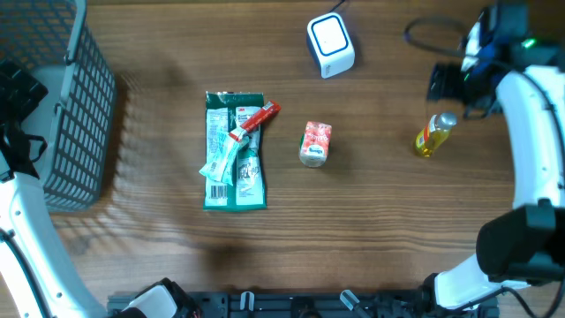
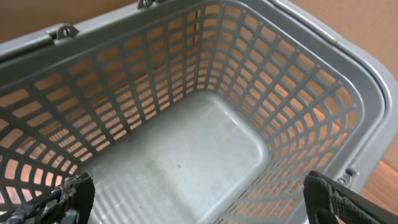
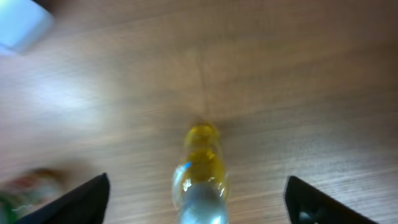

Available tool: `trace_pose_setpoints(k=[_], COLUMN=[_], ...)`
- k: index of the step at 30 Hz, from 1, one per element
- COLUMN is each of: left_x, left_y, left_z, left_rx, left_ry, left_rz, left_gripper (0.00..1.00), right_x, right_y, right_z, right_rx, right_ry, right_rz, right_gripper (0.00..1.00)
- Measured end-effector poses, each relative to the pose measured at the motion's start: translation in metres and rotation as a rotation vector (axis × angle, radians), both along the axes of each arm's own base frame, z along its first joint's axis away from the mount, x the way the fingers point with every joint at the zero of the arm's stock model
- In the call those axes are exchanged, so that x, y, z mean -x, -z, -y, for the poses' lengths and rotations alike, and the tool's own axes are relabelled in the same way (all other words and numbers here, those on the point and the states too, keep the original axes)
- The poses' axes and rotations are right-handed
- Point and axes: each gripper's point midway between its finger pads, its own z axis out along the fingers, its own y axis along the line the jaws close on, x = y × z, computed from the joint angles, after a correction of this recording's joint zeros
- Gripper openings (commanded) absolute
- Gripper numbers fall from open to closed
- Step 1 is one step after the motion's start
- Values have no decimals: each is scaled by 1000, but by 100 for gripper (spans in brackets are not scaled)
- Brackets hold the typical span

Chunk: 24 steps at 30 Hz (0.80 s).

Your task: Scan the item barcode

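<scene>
The yellow bottle (image 1: 434, 134) is sitting on the wooden surface (image 1: 380, 230) at the right, with its silvery cap pointing toward the far right. The right gripper (image 3: 198, 183) is hovering just above it. Its jaws are standing wide, one at each side of the bottle and well apart from it, so they are gripping nothing. The right wrist view is blurred, and it is not showing whether the bottle is lying flat or leaning.

The white scanner cube (image 1: 331, 44) is standing at the far edge of the surface, to the left of the bottle and well apart from it. A dark cable (image 1: 424, 31) is looping near the far right corner.

Near the middle, a small red carton (image 1: 315, 143) is sitting alone. To its left a green packet (image 1: 234, 163) is lying flat, and a red-and-white tube (image 1: 254, 122) is resting slantwise across the packet's far end.

At the far left a grey mesh basket (image 1: 88, 124) is standing. The left gripper (image 2: 198, 186) is hanging over the basket's open top, looking down at its bare floor. Its jaws are spread wide and are holding nothing.
</scene>
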Motion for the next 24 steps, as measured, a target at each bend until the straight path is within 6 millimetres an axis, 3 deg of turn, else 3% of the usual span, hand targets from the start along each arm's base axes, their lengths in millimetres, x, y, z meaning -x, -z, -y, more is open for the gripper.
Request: trace_pose_setpoints(k=[3,4,6,11,16,21,24], left_x=[0,0,0,0,0,0,0], left_y=[0,0,0,0,0,0,0], left_z=[0,0,0,0,0,0,0], left_rx=[0,0,0,0,0,0,-1], left_ry=[0,0,0,0,0,0,0], left_rz=[1,1,1,1,1,1,1], left_gripper=[100,100,100,100,100,100,100], right_x=[-12,-6,2,28,56,75,75], right_y=[-52,-60,-58,-27,32,77,87], right_z=[-24,-49,-78,-139,-185,-208,-216], right_rx=[-97,-179,-259,-349,-377,-386,-392], right_ry=[-44,-101,-160,-283,-352,-345,-347], right_rz=[126,124,89,-48,-189,-257,-246], right_gripper=[80,72,63,59,57,49,40])
